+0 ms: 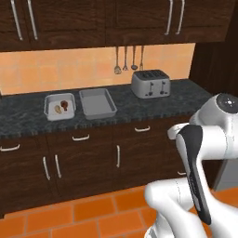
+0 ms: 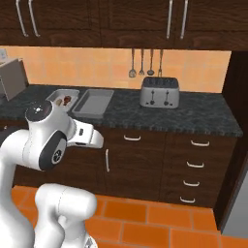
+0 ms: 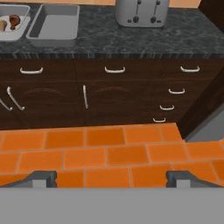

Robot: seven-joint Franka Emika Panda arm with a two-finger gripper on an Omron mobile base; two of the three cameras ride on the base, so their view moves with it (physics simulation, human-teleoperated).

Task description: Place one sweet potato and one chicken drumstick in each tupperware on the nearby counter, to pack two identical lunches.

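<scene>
On the dark counter (image 1: 144, 106) stands the squarish tupperware (image 1: 59, 116), holding one tan sweet potato (image 1: 57, 109) and one reddish-brown chicken drumstick (image 1: 65, 104). The longer tupperware (image 1: 97, 103) lies just right of it with nothing inside. In the hand view both tupperware sit at the top left, the squarish one (image 3: 18, 31) with its drumstick (image 3: 14, 20) and sweet potato (image 3: 3, 25), the longer one (image 3: 54, 22) bare. My gripper (image 3: 112, 179) is open and holds nothing, hanging over the orange floor well back from the cabinets.
A silver toaster (image 1: 150, 83) stands on the counter right of the containers, with utensils (image 1: 128, 59) hanging on the wall behind. Dark cabinets with silver handles (image 3: 114, 70) run below. Orange tiled floor (image 3: 109, 153) lies between me and them. A tall dark panel (image 1: 216, 56) closes the right end.
</scene>
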